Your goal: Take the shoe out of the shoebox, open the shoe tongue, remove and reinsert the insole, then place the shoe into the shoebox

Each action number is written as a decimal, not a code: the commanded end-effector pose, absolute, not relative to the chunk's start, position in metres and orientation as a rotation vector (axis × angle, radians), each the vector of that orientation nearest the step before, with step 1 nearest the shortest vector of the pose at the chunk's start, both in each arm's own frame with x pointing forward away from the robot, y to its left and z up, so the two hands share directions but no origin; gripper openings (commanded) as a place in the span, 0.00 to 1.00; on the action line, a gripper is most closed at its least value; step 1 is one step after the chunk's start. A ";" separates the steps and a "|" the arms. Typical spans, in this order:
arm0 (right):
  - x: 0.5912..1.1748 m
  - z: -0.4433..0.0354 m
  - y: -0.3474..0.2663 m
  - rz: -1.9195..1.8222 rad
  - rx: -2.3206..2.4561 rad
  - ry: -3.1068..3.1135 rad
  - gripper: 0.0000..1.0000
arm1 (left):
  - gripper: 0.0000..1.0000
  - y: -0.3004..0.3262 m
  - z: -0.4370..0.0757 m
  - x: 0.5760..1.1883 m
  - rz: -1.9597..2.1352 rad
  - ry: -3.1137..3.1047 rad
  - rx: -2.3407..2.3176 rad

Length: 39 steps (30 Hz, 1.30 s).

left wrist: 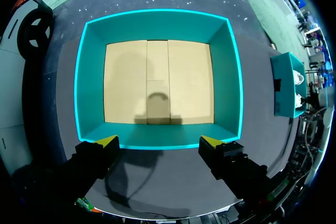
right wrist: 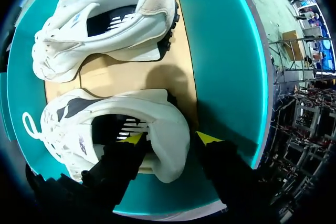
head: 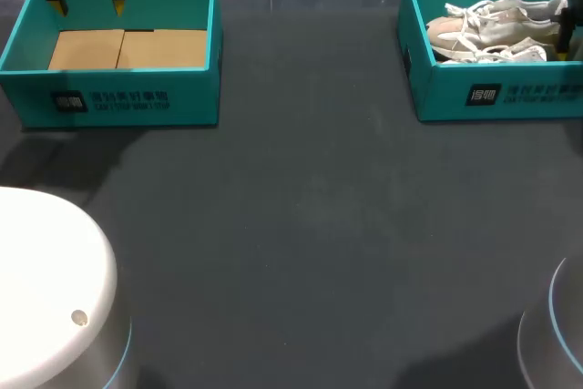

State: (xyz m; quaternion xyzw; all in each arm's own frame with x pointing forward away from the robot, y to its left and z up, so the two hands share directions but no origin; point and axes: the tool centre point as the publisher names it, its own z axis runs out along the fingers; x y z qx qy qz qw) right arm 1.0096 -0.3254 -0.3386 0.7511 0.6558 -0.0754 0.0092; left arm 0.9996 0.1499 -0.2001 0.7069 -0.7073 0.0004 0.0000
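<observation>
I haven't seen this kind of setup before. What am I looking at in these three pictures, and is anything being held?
This is a two-armed robot at a dark table. The wide picture looks down from above and behind the robot. The two round pictures come from cameras on its wrists. The left gripper is open and hangs over an empty shoebox with a bare cardboard floor. The second shoebox, on the robot's right, holds two white shoes. The right gripper has its fingers astride the heel of the nearer shoe, one inside the opening and one outside. They do not appear to pinch it yet, so nothing is held.
</observation>
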 end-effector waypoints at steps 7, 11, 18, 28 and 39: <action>1.000 -0.359 -0.325 -0.223 2.396 2.040 0.40 | 1.00 0.150 -0.200 1.000 0.001 -2.222 2.221; 1.000 -0.359 -0.325 -0.213 2.398 2.037 0.06 | 1.00 0.150 -0.200 1.000 0.001 -2.222 2.221; 0.999 -0.360 -0.325 -0.210 2.397 2.037 0.00 | 1.00 0.150 -0.200 1.000 0.001 -2.222 2.221; 0.996 -0.350 -0.327 -0.195 2.393 1.980 0.00 | 1.00 0.150 -0.200 1.000 0.001 -2.222 2.221; 1.000 -0.336 -0.329 -0.167 2.404 1.936 0.00 | 1.00 0.150 -0.200 1.000 0.001 -2.222 2.221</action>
